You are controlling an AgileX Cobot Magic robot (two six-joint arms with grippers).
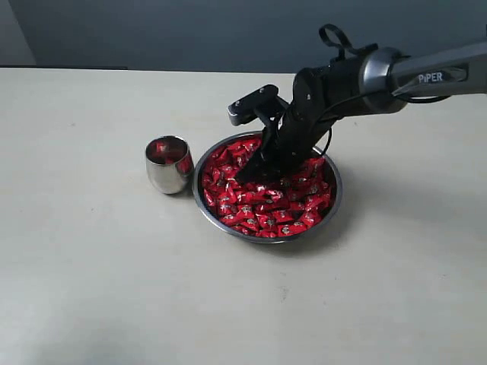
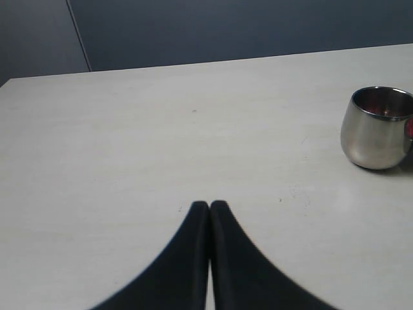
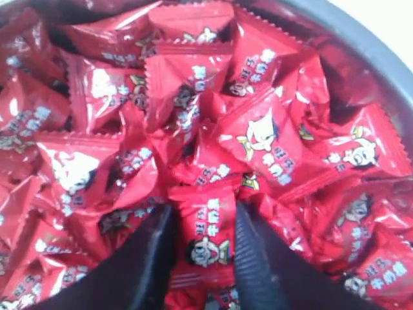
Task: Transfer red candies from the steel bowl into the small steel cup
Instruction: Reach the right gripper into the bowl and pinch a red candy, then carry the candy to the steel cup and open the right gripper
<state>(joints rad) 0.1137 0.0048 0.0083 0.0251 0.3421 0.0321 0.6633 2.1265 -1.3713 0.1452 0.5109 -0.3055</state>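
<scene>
The steel bowl (image 1: 335, 199) sits mid-table, heaped with red candies (image 1: 268, 207). My right gripper (image 1: 252, 174) reaches down into the pile from the right. In the right wrist view its fingers (image 3: 160, 240) are on both sides of one red candy (image 3: 210, 240), and the right gripper (image 3: 203, 213) is closing on it. The bowl's wall (image 3: 364, 46) curves past the heap. The small steel cup (image 1: 168, 164) stands upright just left of the bowl, with red showing inside. My left gripper (image 2: 210, 204) is shut and empty over bare table, the cup (image 2: 377, 129) well off to one side.
The pale tabletop (image 1: 99, 266) spreads wide around the bowl and cup. A dark wall (image 1: 190, 30) backs the table's far edge. The right arm (image 1: 396, 72) crosses above the bowl's right side. The left arm does not show in the exterior view.
</scene>
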